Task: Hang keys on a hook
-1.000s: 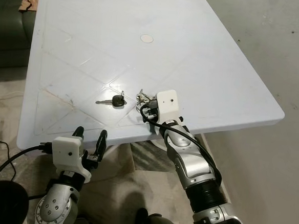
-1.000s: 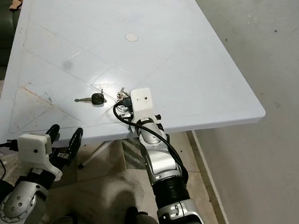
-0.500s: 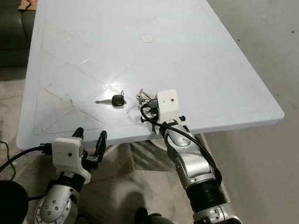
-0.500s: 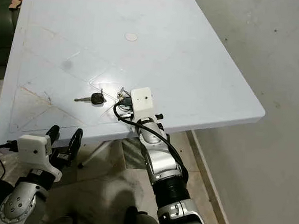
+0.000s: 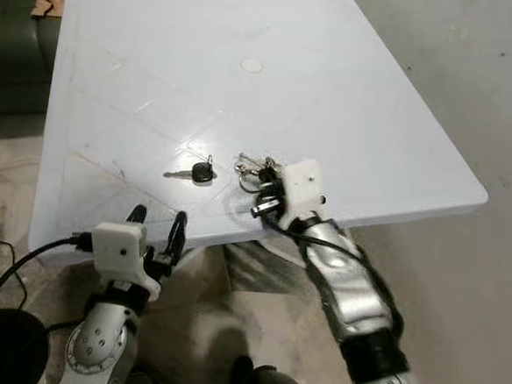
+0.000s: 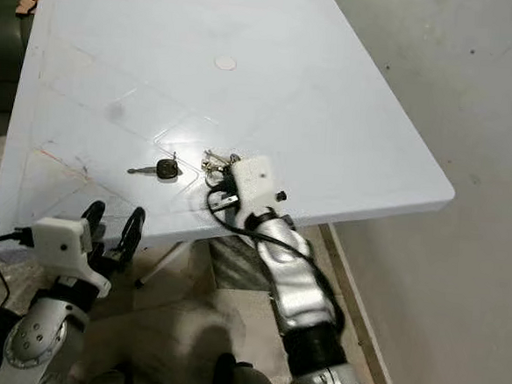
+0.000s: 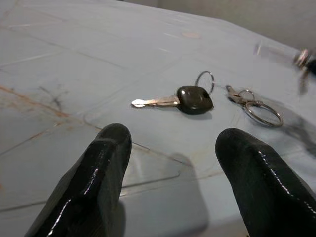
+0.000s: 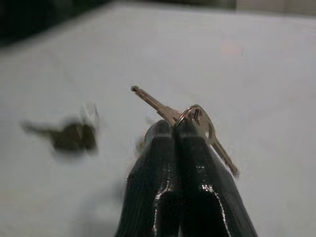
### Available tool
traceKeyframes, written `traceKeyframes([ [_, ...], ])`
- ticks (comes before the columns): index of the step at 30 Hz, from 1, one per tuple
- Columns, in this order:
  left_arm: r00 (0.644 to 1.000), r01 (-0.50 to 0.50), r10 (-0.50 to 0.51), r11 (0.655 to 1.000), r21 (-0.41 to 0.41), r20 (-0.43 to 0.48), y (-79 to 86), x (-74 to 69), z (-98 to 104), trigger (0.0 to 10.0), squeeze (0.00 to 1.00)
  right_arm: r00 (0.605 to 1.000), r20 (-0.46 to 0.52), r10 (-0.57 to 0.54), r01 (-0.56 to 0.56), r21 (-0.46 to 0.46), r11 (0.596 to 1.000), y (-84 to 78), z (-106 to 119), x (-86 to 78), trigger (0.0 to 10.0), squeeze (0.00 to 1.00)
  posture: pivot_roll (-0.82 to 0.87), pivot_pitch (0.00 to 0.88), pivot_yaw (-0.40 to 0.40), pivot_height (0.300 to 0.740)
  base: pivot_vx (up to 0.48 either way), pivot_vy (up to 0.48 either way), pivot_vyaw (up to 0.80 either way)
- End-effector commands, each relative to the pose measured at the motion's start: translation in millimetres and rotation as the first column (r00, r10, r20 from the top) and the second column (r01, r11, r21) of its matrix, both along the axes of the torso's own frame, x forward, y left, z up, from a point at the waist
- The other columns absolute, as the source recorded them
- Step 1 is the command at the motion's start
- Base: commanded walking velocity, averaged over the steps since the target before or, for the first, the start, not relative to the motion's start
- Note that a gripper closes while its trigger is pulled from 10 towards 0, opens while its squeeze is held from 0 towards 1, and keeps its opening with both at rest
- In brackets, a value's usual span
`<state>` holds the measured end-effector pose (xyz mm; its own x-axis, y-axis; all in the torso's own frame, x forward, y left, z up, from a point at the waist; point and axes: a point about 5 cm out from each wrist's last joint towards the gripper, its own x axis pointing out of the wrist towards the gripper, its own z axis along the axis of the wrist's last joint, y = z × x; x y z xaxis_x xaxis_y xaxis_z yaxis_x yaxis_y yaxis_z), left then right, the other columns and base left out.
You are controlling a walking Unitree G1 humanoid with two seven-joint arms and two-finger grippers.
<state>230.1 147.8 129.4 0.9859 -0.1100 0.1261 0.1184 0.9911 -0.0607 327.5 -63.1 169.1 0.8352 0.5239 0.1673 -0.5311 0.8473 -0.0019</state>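
Pinching the ring of the keys between its closed fingers, the right gripper sits over the white table near its front edge. A black-headed key lies flat just beside it, toward the left gripper, which hovers spread and empty at that edge.

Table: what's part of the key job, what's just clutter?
Job:
- key ring, pinched in the shut right gripper
- black key, lying loose on the table
- left gripper, open, low at the near edge

Clutter:
- sofa
- cloth on it
- cable on the floor
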Motion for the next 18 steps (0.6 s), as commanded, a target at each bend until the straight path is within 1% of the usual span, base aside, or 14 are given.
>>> traceKeyframes([
  [1, 1.0, -0.001, 0.001, 1.0, -0.001, -0.021, 0.1, -0.7, -6, 10.0, 0.0, 0.999, 0.033, 0.027, -0.029, 0.05, 0.998, -5.4, 6, -2.4, 10.0, 0.0, 0.05, 0.192, -0.137, 0.74, 0.0, 0.0, 0.0],
  [3, 1.0, -0.001, 0.001, 1.0, -0.004, -0.011, -0.3, 3.7, -4, 10.0, 0.0, 0.996, 0.064, 0.055, -0.062, 0.118, 0.991, -14.0, 11, -6.8, 10.0, 0.0, 0.04, 0.186, -0.136, 0.74, 0.0, 0.0, 0.0],
  [5, 1.0, 0.0, 0.0, 1.0, -0.005, -0.01, -0.6, 5.0, -4, 10.0, 0.0, 0.996, 0.072, 0.055, -0.064, 0.127, 0.99, -16.6, 11, -8.0, 10.0, 0.0, 0.04, 0.175, -0.133, 0.74, 0.0, 0.0, 0.0],
  [7, 1.0, -0.01, 0.01, 1.0, 0.0, -0.003, 0.3, 7.8, -4, 10.0, 0.0, 0.995, 0.095, 0.035, -0.047, 0.127, 0.991, -24.5, 10, -11.0, 10.0, 0.0, 0.04, 0.167, -0.129, 0.74, 0.0, 0.0, 0.0],
  [8, 1.0, -0.01, 0.01, 1.0, 0.0, -0.003, 0.3, 7.8, -4, 10.0, 0.0, 0.995, 0.095, 0.035, -0.047, 0.127, 0.991, -24.5, 10, -11.0, 10.0, 0.0, 0.04, 0.167, -0.129, 0.74, 0.0, 0.0, 0.0],
  [9, 1.0, -0.022, 0.022, 1.0, 0.0, 0.001, 1.9, 9.6, -3, 10.0, 0.0, 0.995, 0.092, 0.035, -0.048, 0.137, 0.989, -28.0, 8, -12.6, 10.0, 0.0, 0.03, 0.156, -0.123, 0.74, 0.0, 0.0, 0.0],
  [11, 0.998, -0.055, 0.055, 0.998, 0.005, -0.002, 6.7, 12.1, -4, 10.0, 0.0, 0.995, 0.094, 0.03, -0.043, 0.147, 0.988, -32.5, 6, -14.0, 10.0, 0.0, 0.03, 0.143, -0.115, 0.74, 0.0, 0.0, 0.0],
  [13, 0.996, -0.088, 0.088, 0.996, -0.028, -0.007, 13.8, 14.7, -5, 10.0, 0.0, 0.996, 0.093, 0.011, -0.024, 0.141, 0.99, -38.3, 3, -14.7, 10.0, 0.0, 0.03, 0.13, -0.108, 0.74, 0.0, 0.0, 0.0],
  [16, 0.988, -0.152, 0.152, 0.987, -0.042, -0.018, 27.5, 19.6, -6, 10.0, 0.0, 0.995, 0.082, -0.05, 0.038, 0.133, 0.99, -49.7, -3, -13.4, 10.0, 0.0, 0.02, 0.108, -0.094, 0.74, 0.0, 0.0, 0.0],
  [18, 0.985, -0.17, 0.169, 0.984, -0.049, -0.015, 31.7, 21.3, -6, 10.0, 0.0, 0.995, 0.081, -0.067, 0.056, 0.127, 0.99, -52.8, -5, -13.0, 10.0, 0.0, 0.02, 0.1, -0.088, 0.74, 0.0, 0.0, 0.0],
])
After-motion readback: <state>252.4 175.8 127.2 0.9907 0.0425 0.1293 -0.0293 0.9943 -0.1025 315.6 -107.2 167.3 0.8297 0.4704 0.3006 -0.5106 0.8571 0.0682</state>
